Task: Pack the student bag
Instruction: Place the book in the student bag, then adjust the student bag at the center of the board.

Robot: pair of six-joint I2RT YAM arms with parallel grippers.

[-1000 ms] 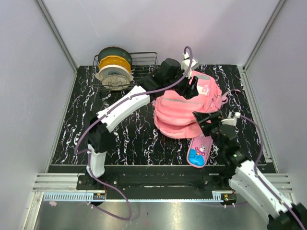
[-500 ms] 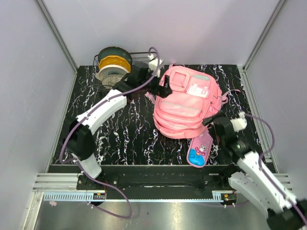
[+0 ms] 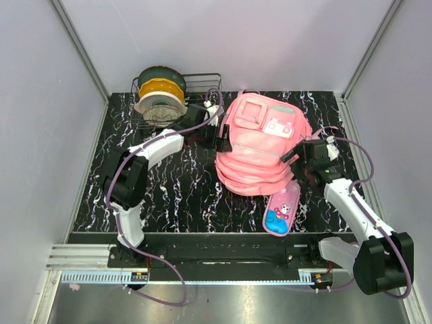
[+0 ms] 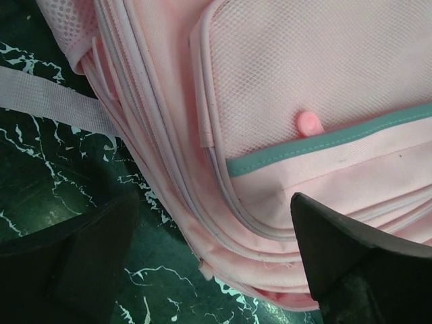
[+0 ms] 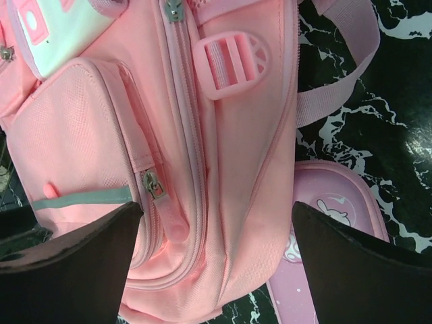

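The student bag point(image 3: 260, 145) is a big pink backpack lying flat mid-table, front pockets and white patch facing up. My left gripper point(image 3: 221, 138) is open at its left edge. In the left wrist view, the left gripper point(image 4: 212, 263) straddles the bag's point(image 4: 304, 101) zippered rim without gripping it; a pink strap point(image 4: 47, 101) lies on the table. My right gripper point(image 3: 297, 154) is open at the bag's right side. In the right wrist view, the right gripper point(image 5: 216, 263) spans the bag's point(image 5: 223, 169) side seam and a zipper pull point(image 5: 154, 189), holding nothing.
A small pink cartoon-print pencil case point(image 3: 282, 210) lies against the bag's near right corner, also seen as the pencil case point(image 5: 337, 196) by my right finger. A wire basket point(image 3: 202, 77) with dishes stands at the back left. Walls enclose the table.
Both grippers opened wide. The left one drew back from the bag's top to its left edge; the right one came down at its right side. The bag settled flat.
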